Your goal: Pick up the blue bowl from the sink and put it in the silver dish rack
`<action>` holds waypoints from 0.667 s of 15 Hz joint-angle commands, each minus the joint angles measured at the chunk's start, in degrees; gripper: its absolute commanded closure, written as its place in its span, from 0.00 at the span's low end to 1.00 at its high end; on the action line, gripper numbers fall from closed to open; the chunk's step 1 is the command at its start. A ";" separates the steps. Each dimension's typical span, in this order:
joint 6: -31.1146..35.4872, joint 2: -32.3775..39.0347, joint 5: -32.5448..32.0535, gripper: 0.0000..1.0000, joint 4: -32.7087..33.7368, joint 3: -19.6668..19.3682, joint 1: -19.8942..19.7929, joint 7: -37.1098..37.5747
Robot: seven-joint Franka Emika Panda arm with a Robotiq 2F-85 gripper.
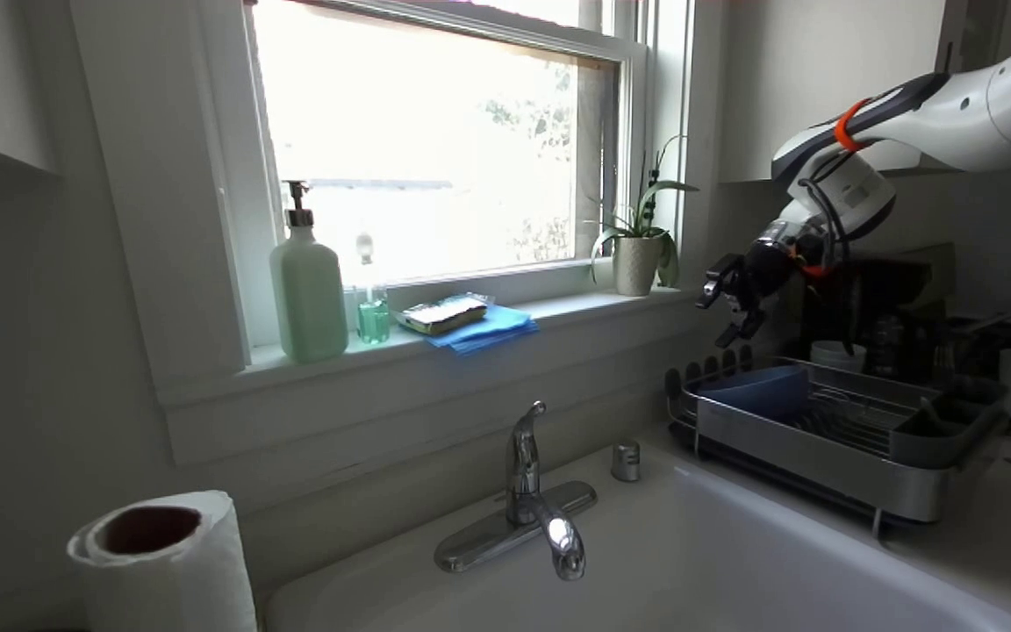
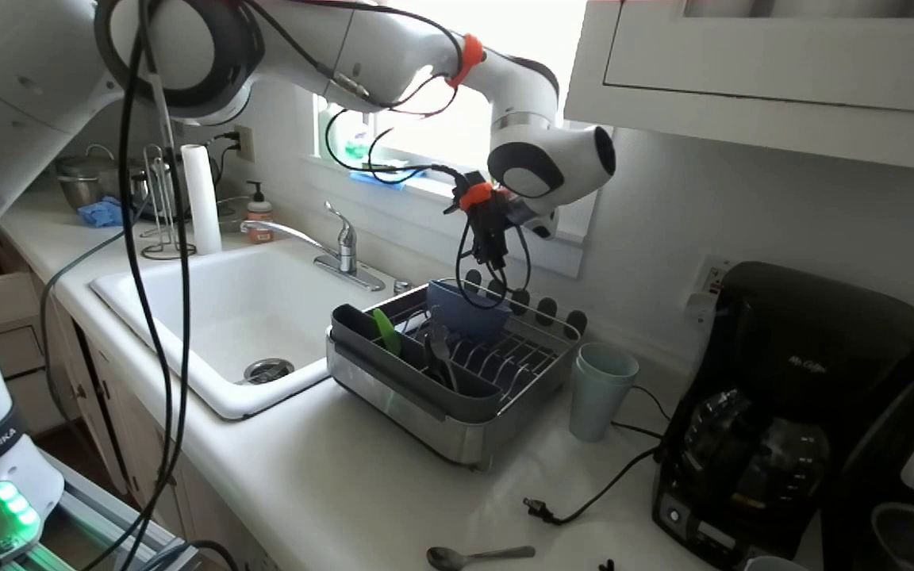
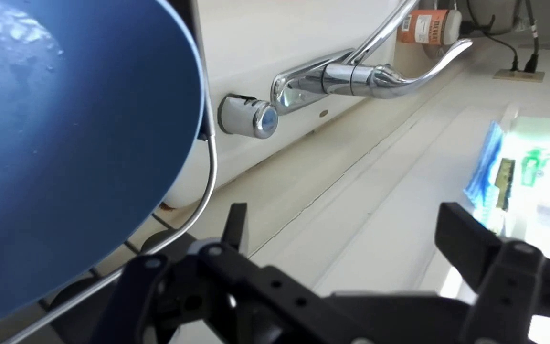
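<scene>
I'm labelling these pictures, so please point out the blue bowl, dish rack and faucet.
Blue bowl [image 3: 84, 143], in the wrist view, inner wall.
Dish rack [image 1: 821, 458], in an exterior view, silver side wall.
Faucet [image 2: 347, 252], in an exterior view, upright body.

The faucet [image 2: 347, 247] overhangs the sink [image 2: 223, 317], which lies open below it

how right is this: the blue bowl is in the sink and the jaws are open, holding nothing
Not quite: the blue bowl is in the silver dish rack, not the sink, as both exterior views show. The jaws are indeed open and holding nothing.
</scene>
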 commanded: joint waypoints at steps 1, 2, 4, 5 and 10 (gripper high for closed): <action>9.42 -8.61 -3.41 0.00 -13.87 -1.63 8.82 2.32; 12.38 -10.05 -3.82 0.00 -16.51 -1.77 11.28 2.81; 18.21 -13.50 -3.88 0.00 -21.75 -1.87 15.21 3.61; 21.35 -15.51 -4.04 0.00 -24.33 -2.10 17.07 3.69; 39.25 -24.96 -13.17 0.00 -35.06 0.40 21.22 7.33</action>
